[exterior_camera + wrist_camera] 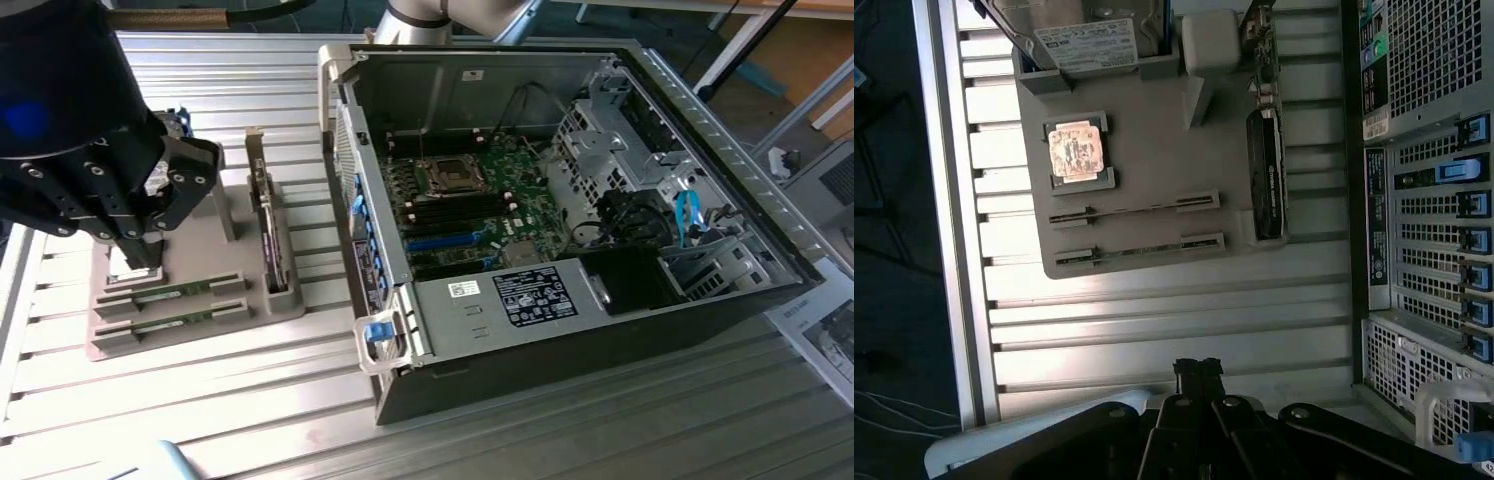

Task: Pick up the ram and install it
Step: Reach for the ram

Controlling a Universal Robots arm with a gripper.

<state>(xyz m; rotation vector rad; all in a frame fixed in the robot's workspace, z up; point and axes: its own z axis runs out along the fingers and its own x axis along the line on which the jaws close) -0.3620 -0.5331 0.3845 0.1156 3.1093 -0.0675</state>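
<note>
**Pincer over the parts tray, ram not picked up yet**

Left to right in the exterior view: the black pincer (pixel 136 262) hangs above the grey tray (pixel 274 308), fingers pressed together with nothing between them. The ram (pixel 171 292) sits on edge in a tray slot, with a second stick (pixel 171 320) just beside it. Next comes the upright card (pixel 274 240), then the open computer case (pixel 467 85), all on the ribbed metal desk (pixel 200 420). The ram looks light, thin and stiff, but I'd guess it's fragile around the chips and contacts. So pinch the exposed top edge across its thickness, near the middle, and go gently.
</note>
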